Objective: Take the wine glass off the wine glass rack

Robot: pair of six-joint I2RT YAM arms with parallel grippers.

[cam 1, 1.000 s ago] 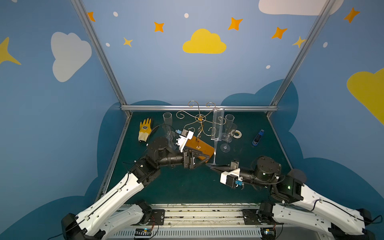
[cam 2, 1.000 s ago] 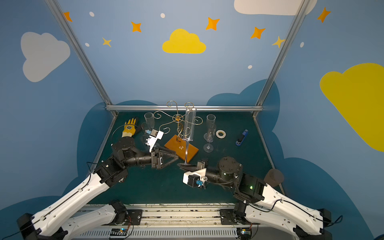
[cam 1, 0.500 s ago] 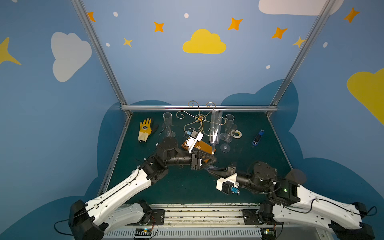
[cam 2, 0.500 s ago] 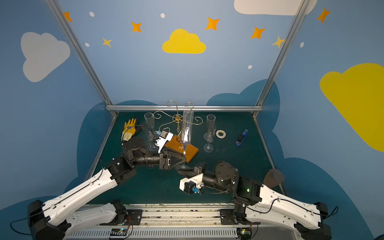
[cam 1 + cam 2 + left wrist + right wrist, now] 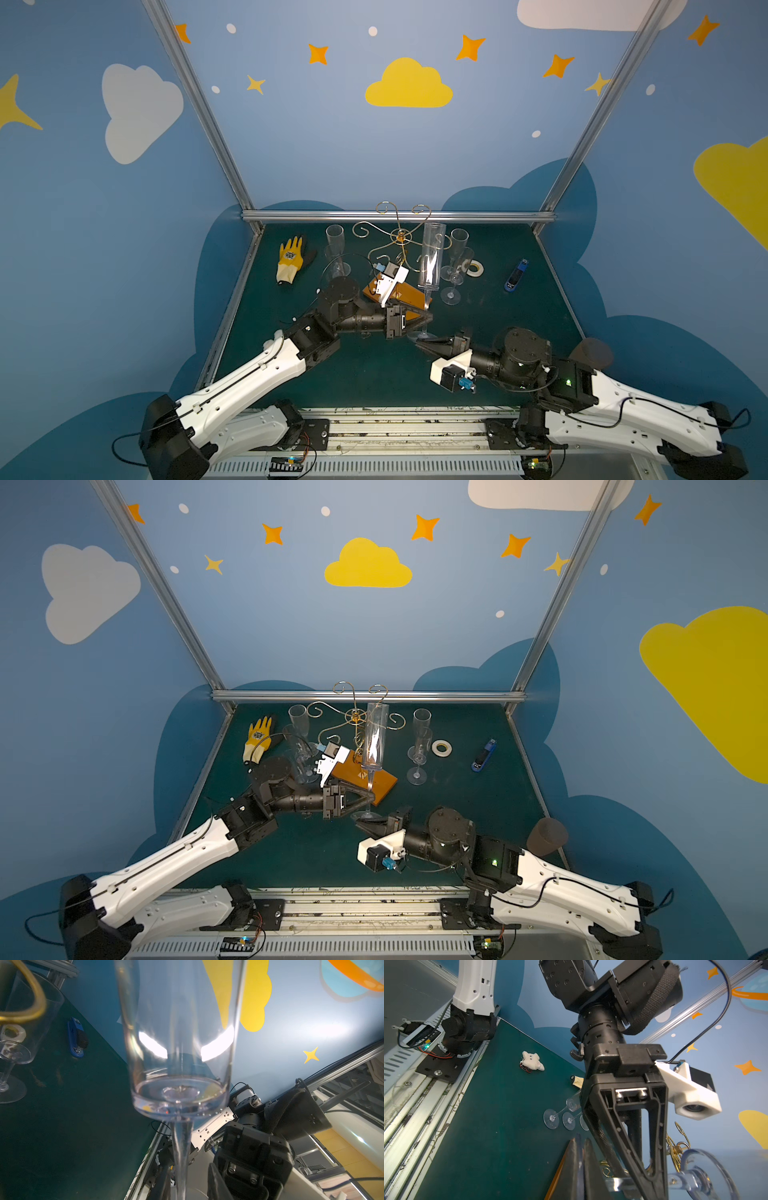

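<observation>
I note the left gripper (image 5: 428,318) has moved in a short way and narrowed from wide onto the glass (image 5: 432,257) stem. The glass is upright over mid-table, clear of the rack (image 5: 400,237); a handover looks under way. The right gripper (image 5: 417,341), shut, appears to hold its foot; that contact is blurred.

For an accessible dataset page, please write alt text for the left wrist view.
A clear wine glass fills the frame, seen close from low on its stem. Behind it are the green table, a blue stapler and the right arm.
</observation>
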